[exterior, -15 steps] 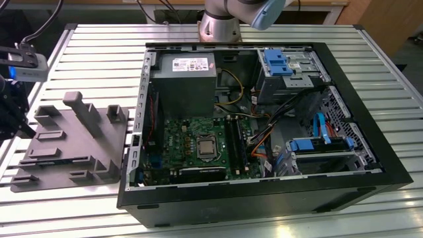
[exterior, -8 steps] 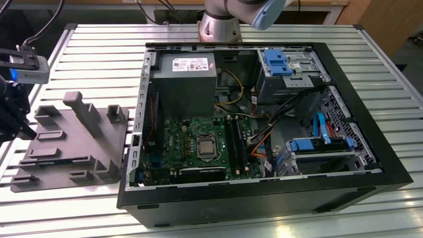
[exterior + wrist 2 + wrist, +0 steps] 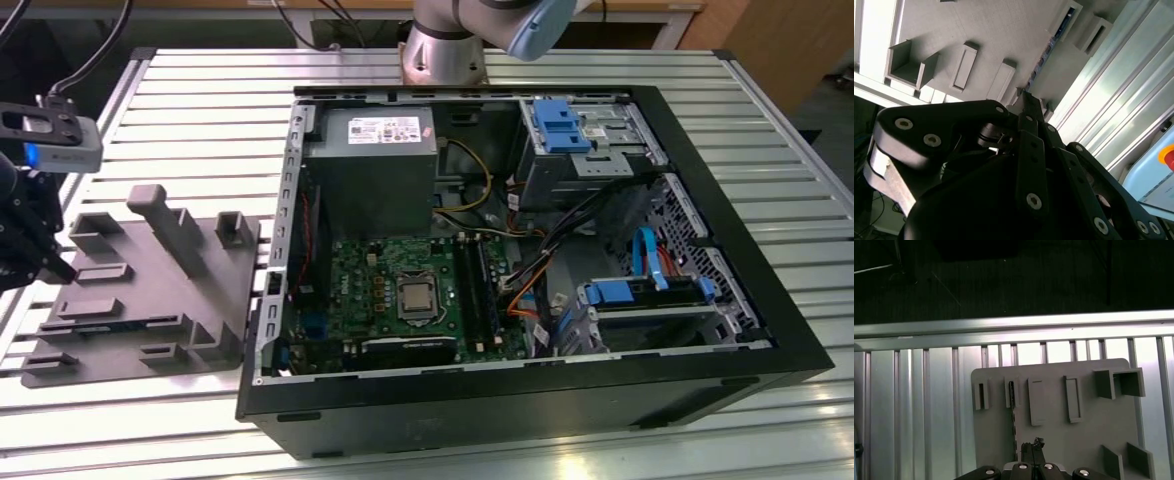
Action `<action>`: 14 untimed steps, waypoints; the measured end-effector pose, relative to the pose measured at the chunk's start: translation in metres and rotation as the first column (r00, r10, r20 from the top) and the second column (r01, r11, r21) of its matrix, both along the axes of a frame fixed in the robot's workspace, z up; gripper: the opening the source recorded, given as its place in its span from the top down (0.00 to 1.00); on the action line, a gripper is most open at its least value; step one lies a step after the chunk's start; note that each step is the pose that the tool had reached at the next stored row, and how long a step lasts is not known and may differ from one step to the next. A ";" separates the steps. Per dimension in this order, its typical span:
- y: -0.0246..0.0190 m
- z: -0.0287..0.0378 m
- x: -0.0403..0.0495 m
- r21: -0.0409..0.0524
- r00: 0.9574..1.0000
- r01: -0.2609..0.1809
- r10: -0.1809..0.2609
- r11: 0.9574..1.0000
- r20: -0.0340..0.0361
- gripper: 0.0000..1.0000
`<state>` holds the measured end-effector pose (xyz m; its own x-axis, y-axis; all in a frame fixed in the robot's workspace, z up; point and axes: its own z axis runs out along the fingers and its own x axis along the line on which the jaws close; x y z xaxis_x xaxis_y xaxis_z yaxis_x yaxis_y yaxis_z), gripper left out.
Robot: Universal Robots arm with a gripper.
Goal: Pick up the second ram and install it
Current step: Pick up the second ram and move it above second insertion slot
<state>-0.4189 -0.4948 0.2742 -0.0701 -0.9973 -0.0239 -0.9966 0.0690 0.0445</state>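
The second ram [image 3: 1014, 416] lies edge-on in a long slot of the grey moulded tray [image 3: 1089, 420]. In the second wrist view the ram [image 3: 1048, 52] is a thin dark strip running across the tray [image 3: 979, 25]. In the exterior view the ram [image 3: 118, 322] shows as a bluish line in the tray [image 3: 100, 290] at that view's left. My gripper [image 3: 1033, 446] hovers over the tray with its fingertips pressed together, just beside the ram's near end. Nothing shows between the fingers [image 3: 1026, 107]. In the exterior view my gripper [image 3: 40, 262] hangs at the far left edge.
An open computer case [image 3: 534, 400] lies on the slatted metal table [image 3: 200, 90]. Its motherboard [image 3: 400, 290] has long memory slots [image 3: 477, 285] beside the processor. Cables and blue drive brackets [image 3: 558, 125] fill the exterior view's right side. The arm's base [image 3: 447, 45] stands behind the case.
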 end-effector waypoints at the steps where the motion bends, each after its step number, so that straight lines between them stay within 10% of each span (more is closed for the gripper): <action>1: 0.0000 -0.0004 0.0000 0.000 1.000 0.000 0.000 1.000 0.000 0.89; 14: -0.0003 -0.0059 0.0000 0.000 1.000 0.000 0.000 1.000 0.000 0.89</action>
